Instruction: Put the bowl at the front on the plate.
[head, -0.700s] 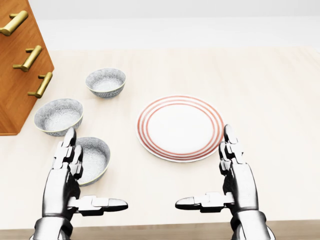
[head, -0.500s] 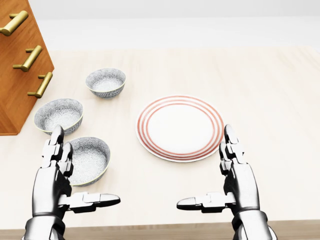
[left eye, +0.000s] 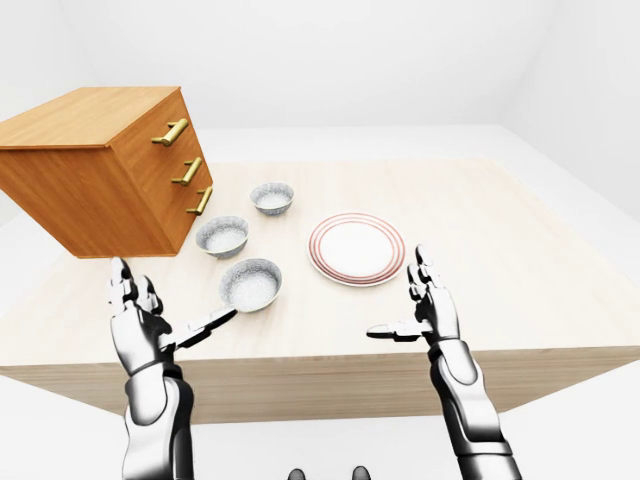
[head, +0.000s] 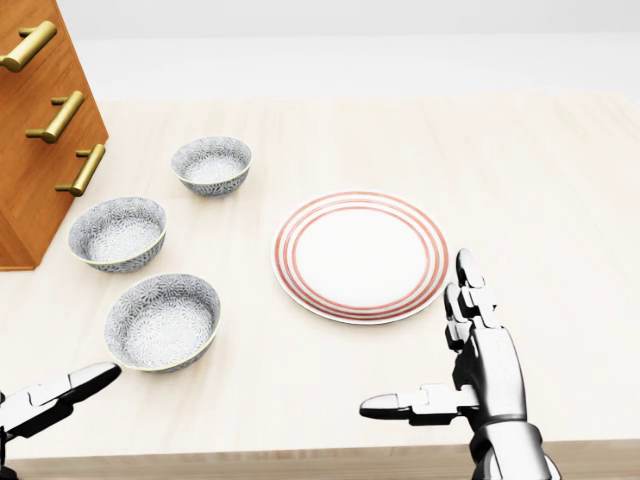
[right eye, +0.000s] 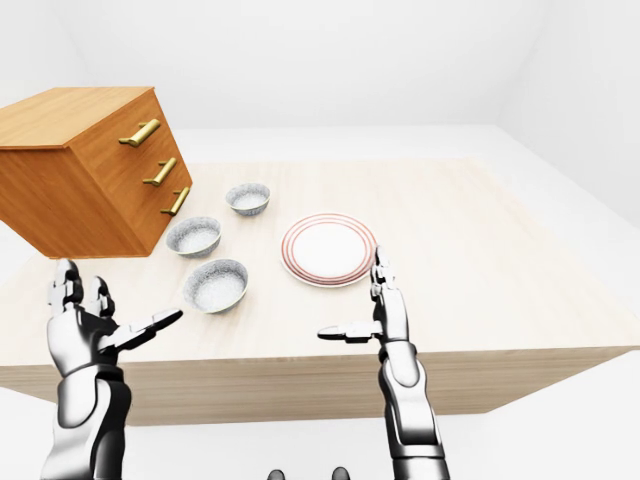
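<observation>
Three patterned grey bowls stand in a slanted row on the pale wooden table (head: 530, 170). The lowest one in the head view is the near bowl (head: 163, 320), upright and empty. To its right lies the white plate (head: 360, 255) with red rings, nothing on it. My left hand (left eye: 178, 297) is open, below and left of the near bowl; only its thumb (head: 62, 388) shows in the head view, apart from the rim. Just below the plate's right edge, my right hand (head: 415, 335) is open, fingers straight and thumb pointing left. Neither hand holds anything.
The middle bowl (head: 118, 232) sits up-left of the near one, and the far bowl up-right. A wooden drawer chest (head: 40, 130) with brass handles stands at the left, close to the middle bowl. The table's near edge (head: 300, 465) runs along the head view's bottom.
</observation>
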